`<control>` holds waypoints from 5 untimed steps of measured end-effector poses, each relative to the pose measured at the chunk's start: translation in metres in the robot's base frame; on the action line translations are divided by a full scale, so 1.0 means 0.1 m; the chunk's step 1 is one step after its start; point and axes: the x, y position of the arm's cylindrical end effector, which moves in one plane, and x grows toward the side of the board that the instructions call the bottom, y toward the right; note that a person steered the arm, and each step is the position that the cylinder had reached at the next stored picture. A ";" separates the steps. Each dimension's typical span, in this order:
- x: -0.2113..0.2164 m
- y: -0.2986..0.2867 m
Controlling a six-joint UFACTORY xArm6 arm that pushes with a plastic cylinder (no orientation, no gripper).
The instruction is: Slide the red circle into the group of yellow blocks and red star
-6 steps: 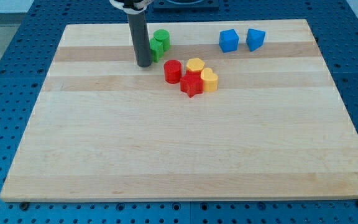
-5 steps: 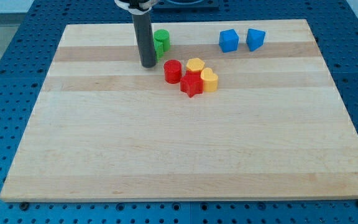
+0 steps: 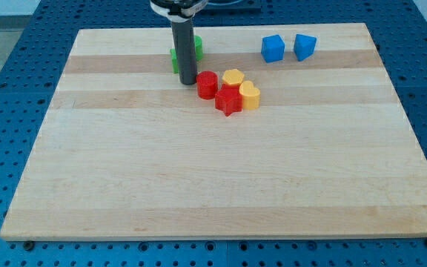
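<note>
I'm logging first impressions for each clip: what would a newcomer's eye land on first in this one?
The tight cluster near the board's top centre: the red circle, the red star and two yellow blocks huddled together. My tip stands just to the view's left of the red circle, close beside it, its rod partly hiding a green block behind. Two blue blocks sit apart toward the view's top right.

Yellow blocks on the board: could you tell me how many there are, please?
2: one yellow block right of the red circle, another yellow block right of the red star. None seems hidden.
</note>
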 end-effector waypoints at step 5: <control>0.03 0.49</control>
